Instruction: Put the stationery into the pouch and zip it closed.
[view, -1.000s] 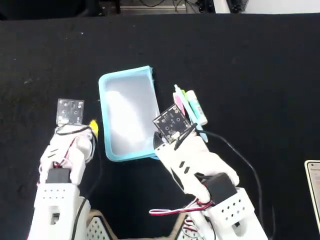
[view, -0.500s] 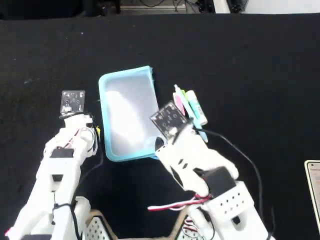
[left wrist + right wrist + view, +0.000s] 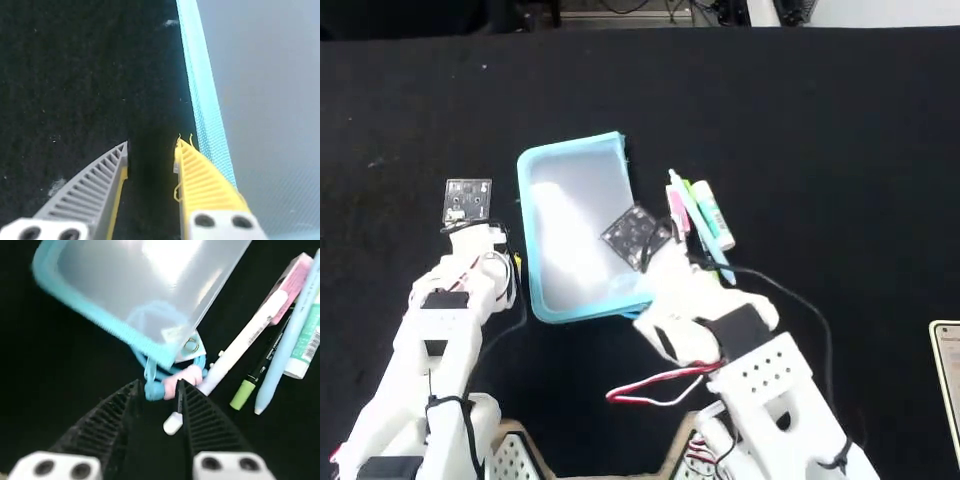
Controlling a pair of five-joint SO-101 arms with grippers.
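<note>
Black cloth covers the bench (image 3: 820,120) under two white arms.

The right pincer (image 3: 157,386) points down at the near corner of the pouch (image 3: 145,285). Its black jaws are narrowly parted, with the zip pull (image 3: 162,389), a blue and a pink bead on a blue cord, lying between the tips. Whether the tips press on the beads cannot be made out. A small metal ring (image 3: 190,345) sits at the pouch corner just above the pull.

Just beside that corner the stationery (image 3: 698,215) lies loose on the bench, outside the pouch: a white pen (image 3: 250,335), a small pink box, a black pen (image 3: 257,372) with a green tip, a light blue pen (image 3: 285,355), and a white tube (image 3: 307,347) with a green label, cut off at the edge of the right wrist view.

The left pincer (image 3: 150,147) is low over the bench at the pouch's opposite long side. One jaw is grey and one yellow, slightly apart, with bare cloth between them. The yellow jaw is next to the teal edge (image 3: 205,100); contact cannot be judged.

From above, the pouch (image 3: 565,200) lies flat between the arms, frosted with a teal border. The right arm's wrist hides its near right corner.

A pale card (image 3: 948,360) is cut off at the right edge.
</note>
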